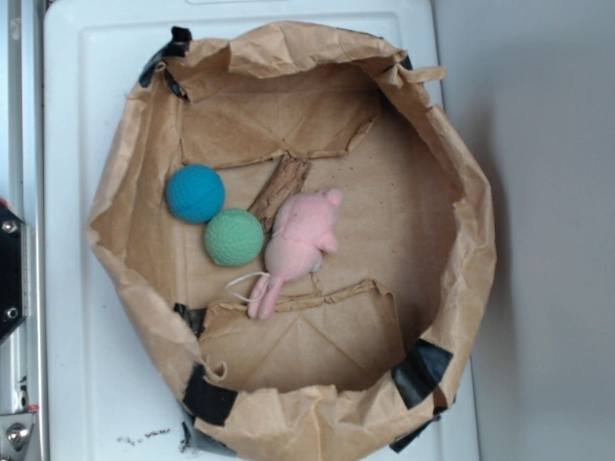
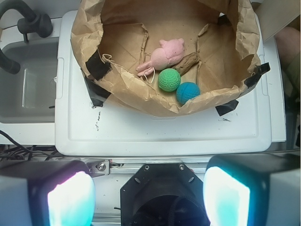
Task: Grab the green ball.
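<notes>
The green ball lies inside the brown paper bag, touching the pink plush toy and just beside the teal-blue ball. The fingers hang spread wide and empty, well short of the bag. This looks like the approach; next comes reaching over the rim and descending onto the ball alone.

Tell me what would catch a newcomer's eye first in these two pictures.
First the big crumpled brown paper bag, rolled open into a nest on a white surface and patched with black tape. Inside it lie three soft things in a cluster: a pink plush toy, the green ball touching its side, and a teal-blue ball just beyond. In the wrist view, the gripper has wide-apart fingers glowing cyan, well short of the bag.
</notes>
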`<control>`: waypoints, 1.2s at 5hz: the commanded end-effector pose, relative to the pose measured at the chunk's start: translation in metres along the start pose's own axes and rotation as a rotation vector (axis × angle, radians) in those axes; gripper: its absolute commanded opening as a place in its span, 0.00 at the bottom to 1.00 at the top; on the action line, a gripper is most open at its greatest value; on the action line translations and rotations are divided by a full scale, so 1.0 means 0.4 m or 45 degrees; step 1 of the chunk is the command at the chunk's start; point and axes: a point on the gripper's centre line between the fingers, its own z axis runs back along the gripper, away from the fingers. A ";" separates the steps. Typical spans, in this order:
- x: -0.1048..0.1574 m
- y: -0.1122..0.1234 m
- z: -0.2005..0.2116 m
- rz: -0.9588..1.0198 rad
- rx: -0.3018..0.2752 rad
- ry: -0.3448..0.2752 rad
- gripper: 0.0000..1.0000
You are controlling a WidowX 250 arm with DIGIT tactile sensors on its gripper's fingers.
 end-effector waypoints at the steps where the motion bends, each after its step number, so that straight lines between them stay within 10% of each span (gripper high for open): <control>1: 0.000 0.000 0.000 0.000 0.000 0.000 1.00; 3: 0.129 -0.006 -0.156 0.009 0.129 -0.089 1.00; 6: 0.191 0.040 -0.202 -0.026 0.049 -0.215 1.00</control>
